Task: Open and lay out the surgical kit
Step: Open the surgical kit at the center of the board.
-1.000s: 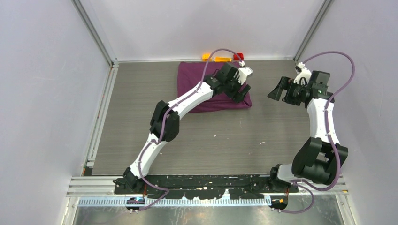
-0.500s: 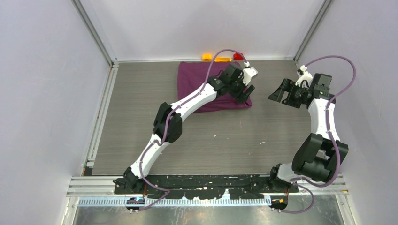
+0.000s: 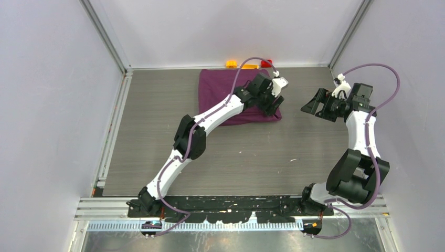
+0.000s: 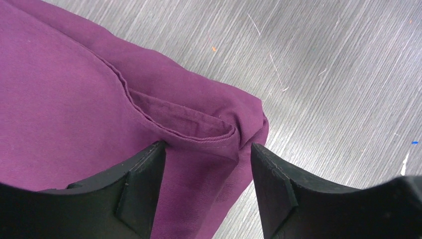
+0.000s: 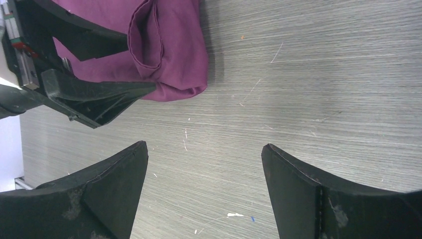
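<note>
The job has barely begun. The dark-purple cloth (image 3: 218, 92) lies as a closed, folded bundle on the bench (image 3: 236, 157), and no tray or instruments show. Unwrapping and laying out the contents are, I judge, all left to do.

The left jaws stand apart astride the bundle's corner. A stitched hem flap (image 4: 199, 127) lies between their tips, and it is not pinched as far as I can see. The right jaws gape wide and empty over bare bench, with the bundle off to one side ahead of them.

The cloth looks soft, plump and layered, with a rounded corner.
</note>
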